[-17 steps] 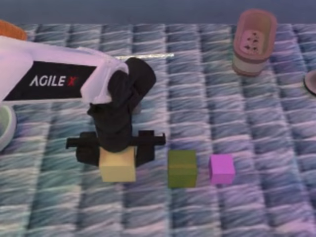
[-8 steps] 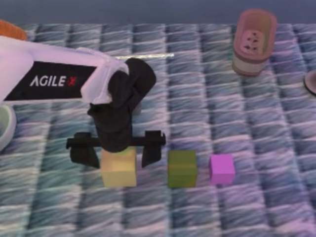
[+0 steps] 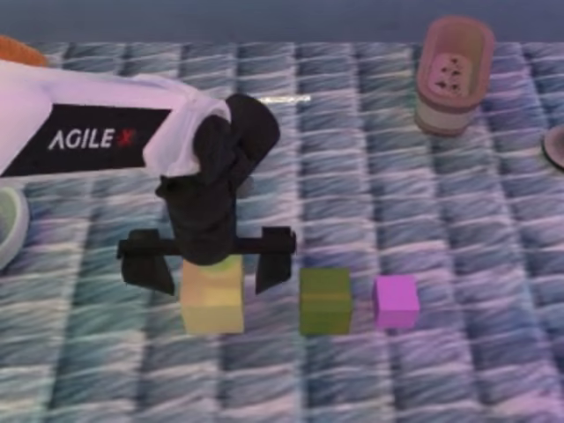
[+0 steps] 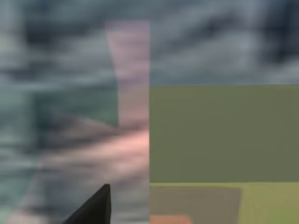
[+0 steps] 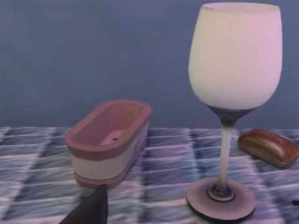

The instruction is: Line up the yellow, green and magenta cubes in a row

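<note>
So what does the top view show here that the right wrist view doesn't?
Only the top view shows the left gripper, open astride the yellow cube, with the green cube and magenta cube in a row to its right. Only the right wrist view shows a whole wine glass and a brown oblong object. Both show the oval pot.

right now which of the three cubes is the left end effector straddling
The yellow cube, the largest and leftmost in the row. The open left end effector has a finger on each side of it; the green cube and magenta cube stand clear.
</note>
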Controlling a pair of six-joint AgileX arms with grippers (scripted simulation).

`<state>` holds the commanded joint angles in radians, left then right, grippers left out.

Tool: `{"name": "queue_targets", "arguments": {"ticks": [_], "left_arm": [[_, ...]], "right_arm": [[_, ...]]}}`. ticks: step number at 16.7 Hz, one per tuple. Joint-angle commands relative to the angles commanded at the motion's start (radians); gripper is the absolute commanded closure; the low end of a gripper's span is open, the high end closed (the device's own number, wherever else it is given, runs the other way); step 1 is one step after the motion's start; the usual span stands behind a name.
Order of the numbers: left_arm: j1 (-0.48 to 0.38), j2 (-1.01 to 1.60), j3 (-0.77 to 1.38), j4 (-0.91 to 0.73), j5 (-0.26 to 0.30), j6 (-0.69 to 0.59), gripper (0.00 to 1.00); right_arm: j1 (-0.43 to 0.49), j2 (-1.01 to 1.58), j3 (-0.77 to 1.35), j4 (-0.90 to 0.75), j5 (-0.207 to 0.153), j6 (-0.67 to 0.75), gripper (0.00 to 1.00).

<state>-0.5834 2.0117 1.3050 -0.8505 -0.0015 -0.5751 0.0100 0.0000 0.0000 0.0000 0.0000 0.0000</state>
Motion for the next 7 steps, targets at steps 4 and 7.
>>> {"name": "queue_targets", "arguments": {"ticks": [4, 7], "left_arm": [[0.011, -0.056, 0.085, -0.155, 0.000, -0.004, 0.00], [0.017, -0.088, 0.121, -0.212, 0.000, -0.003, 0.00]], "right_arm": [[0.000, 0.000, 0.000, 0.000, 0.000, 0.000, 0.00], [0.000, 0.000, 0.000, 0.000, 0.000, 0.000, 0.00]]}}
